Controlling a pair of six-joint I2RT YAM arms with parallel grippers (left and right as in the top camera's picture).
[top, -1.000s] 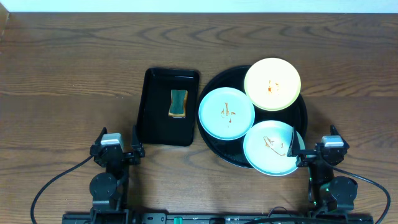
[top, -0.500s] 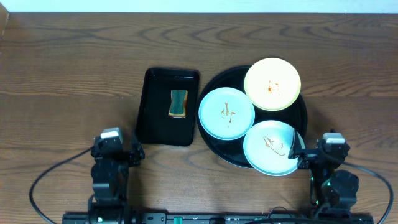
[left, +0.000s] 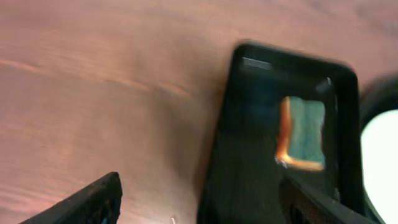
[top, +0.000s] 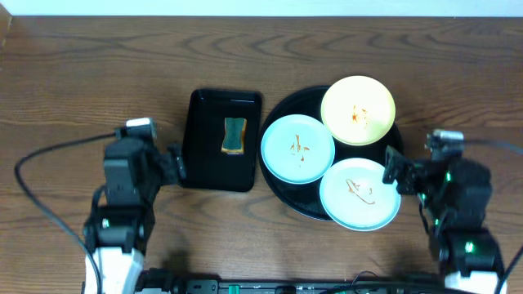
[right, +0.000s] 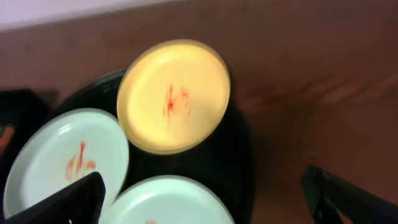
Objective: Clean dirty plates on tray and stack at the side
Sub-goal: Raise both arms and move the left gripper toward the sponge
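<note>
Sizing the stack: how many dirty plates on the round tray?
3, all smeared: yellow plate far side of the tray, left mint plate, near mint plate overhanging its rim. None apparently hidden.

**Glossy black on grained wood**

The table (top: 82, 73) is brown wood with plain grain and a dull sheen. At centre right, the round tray (top: 288, 194) and, to its left, the rectangular tray (top: 204, 155) are glossy black. The plates (top: 297, 149) look smooth, and the sponge (top: 234, 135) looks coarse.
</note>
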